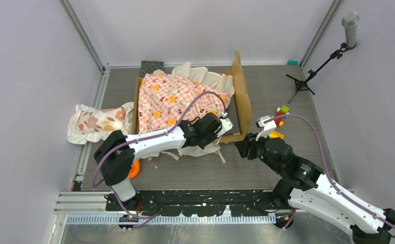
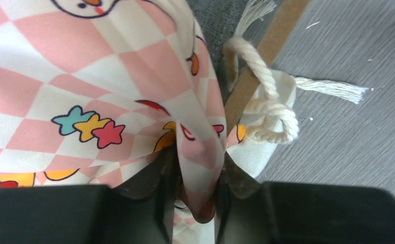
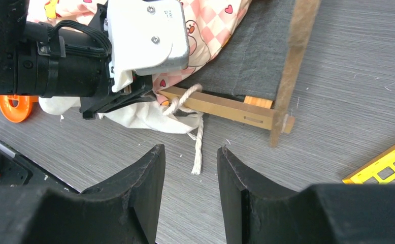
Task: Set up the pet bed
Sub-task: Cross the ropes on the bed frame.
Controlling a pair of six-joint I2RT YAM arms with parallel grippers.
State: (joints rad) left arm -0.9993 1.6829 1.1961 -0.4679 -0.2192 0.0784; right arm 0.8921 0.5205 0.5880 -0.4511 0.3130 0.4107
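The pet bed (image 1: 242,96), a tan wooden frame with a dark grey mattress (image 3: 256,56), lies mid-table under a pink-checkered sheet (image 1: 177,101). My left gripper (image 1: 225,126) is at the bed's front right corner. In the left wrist view a fold of the sheet (image 2: 84,76) is pinched between the shut left gripper's (image 2: 198,178) fingers, next to the side rail (image 2: 259,66) and a knotted white rope (image 2: 269,104). My right gripper (image 1: 243,148) hovers open over the table just right of that corner, empty (image 3: 190,157), with the rope's end (image 3: 199,147) ahead of it.
A floral ruffled pillow (image 1: 96,122) lies left of the bed. An orange ring (image 1: 134,169) sits by the left arm's base. Small coloured toys (image 1: 282,111) and a yellow grid piece (image 3: 383,165) lie right of the bed. A tripod (image 1: 312,73) stands at the back right.
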